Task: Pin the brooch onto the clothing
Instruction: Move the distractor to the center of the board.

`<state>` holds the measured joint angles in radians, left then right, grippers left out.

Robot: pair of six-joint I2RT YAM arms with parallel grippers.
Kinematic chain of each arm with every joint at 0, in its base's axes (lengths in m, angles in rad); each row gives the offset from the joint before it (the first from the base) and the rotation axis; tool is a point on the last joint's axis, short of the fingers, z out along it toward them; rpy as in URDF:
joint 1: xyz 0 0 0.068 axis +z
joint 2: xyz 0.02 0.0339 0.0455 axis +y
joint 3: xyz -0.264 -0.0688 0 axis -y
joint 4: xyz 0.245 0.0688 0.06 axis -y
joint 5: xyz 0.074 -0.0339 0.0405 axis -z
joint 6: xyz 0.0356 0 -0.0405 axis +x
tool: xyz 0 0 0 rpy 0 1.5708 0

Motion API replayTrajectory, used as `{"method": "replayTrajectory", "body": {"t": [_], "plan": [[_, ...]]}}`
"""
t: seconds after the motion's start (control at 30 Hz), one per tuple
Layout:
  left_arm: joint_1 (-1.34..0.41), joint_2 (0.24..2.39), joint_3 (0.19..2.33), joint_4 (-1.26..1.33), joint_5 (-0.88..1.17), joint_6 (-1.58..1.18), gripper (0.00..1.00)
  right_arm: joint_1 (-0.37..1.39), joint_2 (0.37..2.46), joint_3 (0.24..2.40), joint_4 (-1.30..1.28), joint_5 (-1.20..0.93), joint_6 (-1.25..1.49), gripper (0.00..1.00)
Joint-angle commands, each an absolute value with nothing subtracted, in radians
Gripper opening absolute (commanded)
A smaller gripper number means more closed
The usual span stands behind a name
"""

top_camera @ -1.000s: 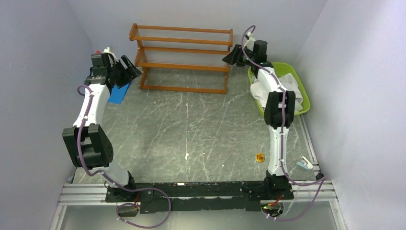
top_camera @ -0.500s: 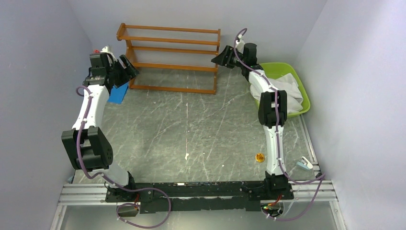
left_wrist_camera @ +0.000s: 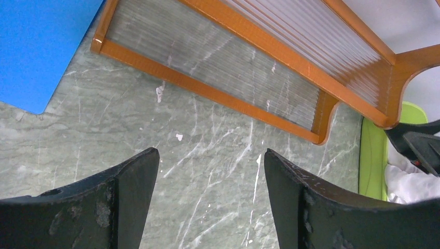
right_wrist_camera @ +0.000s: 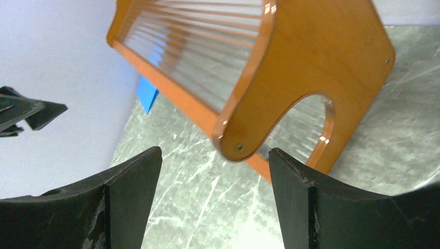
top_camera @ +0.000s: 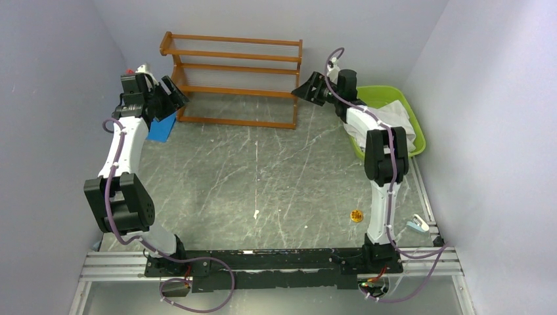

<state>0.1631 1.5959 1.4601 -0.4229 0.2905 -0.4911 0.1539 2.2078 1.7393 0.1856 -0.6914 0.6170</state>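
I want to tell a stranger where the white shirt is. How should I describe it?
Look at the grey marble-patterned table; a lime-green basket sits near its far right corner. The white shirt lies crumpled inside it. It is the only cloth here, unlike the flat blue sheet on the left.

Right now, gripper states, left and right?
Left gripper: open, holding nothing.
Right gripper: open, holding nothing.
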Motion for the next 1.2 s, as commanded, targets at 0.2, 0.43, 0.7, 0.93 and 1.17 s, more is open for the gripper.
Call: {"method": "replayTrajectory", "body": {"t": [0.2,0.43,0.7,0.93,1.17], "plan": [[0.166,1.586,1.465,-0.392,0.291,-0.487,0.79,0.213,2.181,1.768,0.258,-0.673,0.706,0.55],[0.169,1.591,1.468,-0.395,0.290,-0.486,0.79,0.216,2.245,1.865,0.161,-0.596,0.667,0.48],[0.174,1.600,1.466,-0.389,0.298,-0.491,0.79,0.217,2.366,2.142,-0.065,-0.464,0.576,0.33],[0.176,1.606,1.467,-0.389,0.298,-0.492,0.79,0.214,2.456,2.302,-0.129,-0.415,0.546,0.24],[0.182,1.614,1.473,-0.393,0.306,-0.490,0.79,0.186,2.379,2.229,-0.070,-0.470,0.535,0.40]]}}
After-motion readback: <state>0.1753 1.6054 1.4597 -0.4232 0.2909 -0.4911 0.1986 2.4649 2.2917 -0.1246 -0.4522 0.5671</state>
